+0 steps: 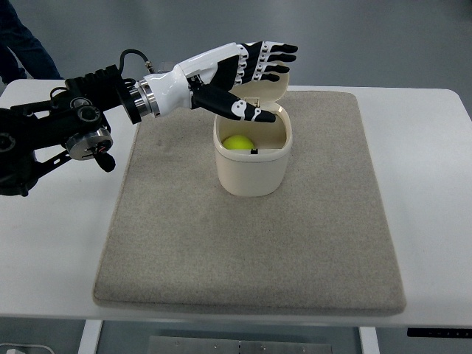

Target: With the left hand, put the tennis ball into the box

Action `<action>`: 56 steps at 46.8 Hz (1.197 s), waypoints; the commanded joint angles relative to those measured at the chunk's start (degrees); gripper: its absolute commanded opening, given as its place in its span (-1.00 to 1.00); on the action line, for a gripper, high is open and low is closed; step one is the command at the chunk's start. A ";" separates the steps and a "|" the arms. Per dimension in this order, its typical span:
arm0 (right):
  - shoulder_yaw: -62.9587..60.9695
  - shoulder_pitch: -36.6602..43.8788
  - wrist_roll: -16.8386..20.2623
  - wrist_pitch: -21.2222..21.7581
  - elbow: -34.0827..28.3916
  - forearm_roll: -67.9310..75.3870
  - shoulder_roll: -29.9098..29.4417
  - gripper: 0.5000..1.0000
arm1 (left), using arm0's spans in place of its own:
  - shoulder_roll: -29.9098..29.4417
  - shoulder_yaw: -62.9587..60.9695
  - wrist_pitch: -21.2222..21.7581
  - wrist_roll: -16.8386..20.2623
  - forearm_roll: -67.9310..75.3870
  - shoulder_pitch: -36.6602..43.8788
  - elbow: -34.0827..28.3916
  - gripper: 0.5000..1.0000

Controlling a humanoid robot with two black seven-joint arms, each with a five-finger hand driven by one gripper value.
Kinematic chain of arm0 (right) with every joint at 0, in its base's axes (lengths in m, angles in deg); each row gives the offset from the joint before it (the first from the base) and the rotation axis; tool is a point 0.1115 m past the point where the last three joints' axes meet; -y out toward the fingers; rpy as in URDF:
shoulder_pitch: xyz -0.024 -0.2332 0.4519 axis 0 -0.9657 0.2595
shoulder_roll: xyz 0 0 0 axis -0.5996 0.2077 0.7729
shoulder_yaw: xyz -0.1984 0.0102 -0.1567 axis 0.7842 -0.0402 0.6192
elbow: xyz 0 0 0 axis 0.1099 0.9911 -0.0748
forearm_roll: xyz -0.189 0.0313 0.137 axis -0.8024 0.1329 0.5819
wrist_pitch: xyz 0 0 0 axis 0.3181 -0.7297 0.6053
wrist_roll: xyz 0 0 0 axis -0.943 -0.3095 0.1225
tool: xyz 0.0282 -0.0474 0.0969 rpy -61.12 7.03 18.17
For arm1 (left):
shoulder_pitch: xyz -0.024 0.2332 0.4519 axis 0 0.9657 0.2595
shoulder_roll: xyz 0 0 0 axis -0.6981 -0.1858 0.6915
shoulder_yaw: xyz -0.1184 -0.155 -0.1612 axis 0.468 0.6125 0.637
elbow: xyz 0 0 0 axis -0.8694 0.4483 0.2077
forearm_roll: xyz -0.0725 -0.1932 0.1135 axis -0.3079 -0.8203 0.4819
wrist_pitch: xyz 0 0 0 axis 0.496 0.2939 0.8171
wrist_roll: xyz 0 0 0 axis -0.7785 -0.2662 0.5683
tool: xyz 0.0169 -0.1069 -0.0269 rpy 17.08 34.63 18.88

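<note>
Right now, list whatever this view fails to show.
- Right hand: not in the top view at all.
- Ball: its lower part hidden by the box wall.
- Box lid: mostly covered by the left hand.
- Person: cut off by the upper left edge.

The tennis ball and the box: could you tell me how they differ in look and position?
The tennis ball is small, round and bright yellow-green; the box is larger, cream, with rounded corners and its lid up. The ball lies inside the box; the box stands upright on the grey mat. Both sit below the open left hand.
</note>
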 commanded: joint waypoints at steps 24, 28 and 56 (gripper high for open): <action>0.00 -0.02 0.05 0.00 0.01 0.01 0.00 0.75 | 5.81 19.01 3.46 0.69 -13.79 4.88 -10.28 0.65; 0.00 -0.02 0.05 0.00 0.01 -0.07 0.00 0.75 | 6.43 21.64 3.38 0.87 -15.20 4.97 -13.00 0.65; 0.00 0.06 0.05 0.00 0.01 0.01 0.00 0.75 | 9.59 37.39 -5.14 2.98 -26.36 11.48 -28.03 0.69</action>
